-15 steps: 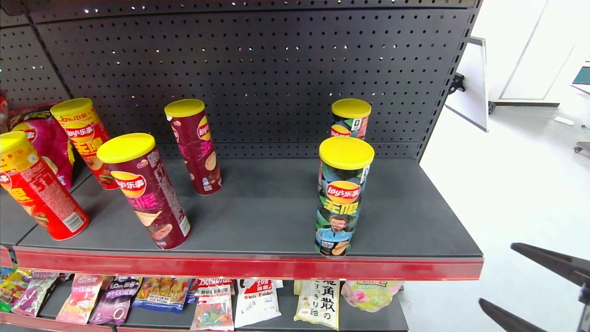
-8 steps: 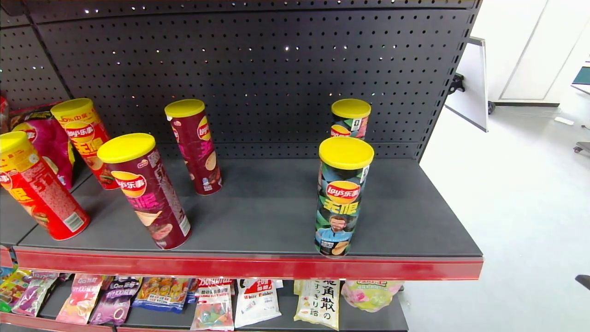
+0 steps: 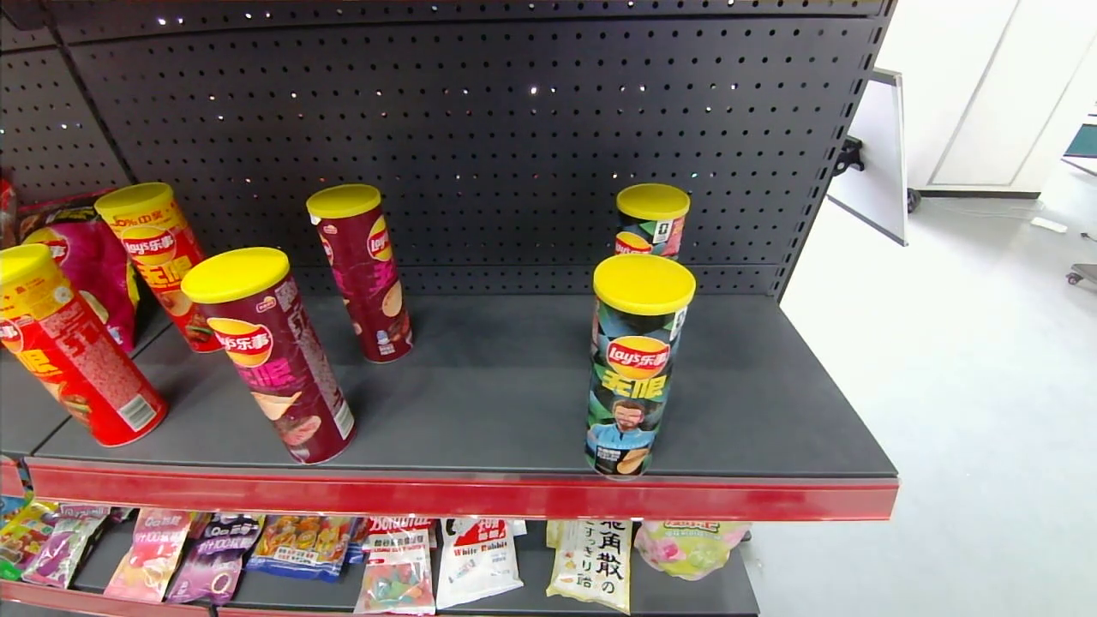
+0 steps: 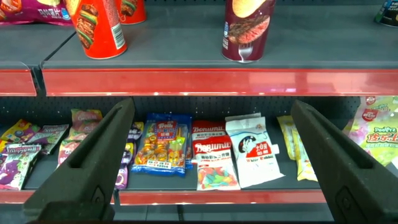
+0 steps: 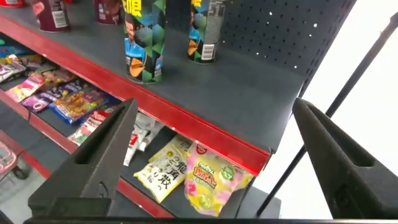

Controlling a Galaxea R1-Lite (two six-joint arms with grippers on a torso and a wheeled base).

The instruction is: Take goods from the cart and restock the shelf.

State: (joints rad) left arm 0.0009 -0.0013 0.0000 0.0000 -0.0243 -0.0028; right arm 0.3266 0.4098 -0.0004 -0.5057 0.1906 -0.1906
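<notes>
Right claw spread, green can ahead

L gripper spread wide facing snack bags below red shelf edge, chip cans above.

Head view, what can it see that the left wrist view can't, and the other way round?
The head view looks down from higher up, so it adds the cans' yellow lids, the dark pegboard behind them and the white floor beside the shelf. The left wrist view adds the left gripper, its two dark fingers spread wide open in front of the snack bags. Both show the maroon can and the red can standing on the shelf, its red front edge, and those snack bags below.
</notes>
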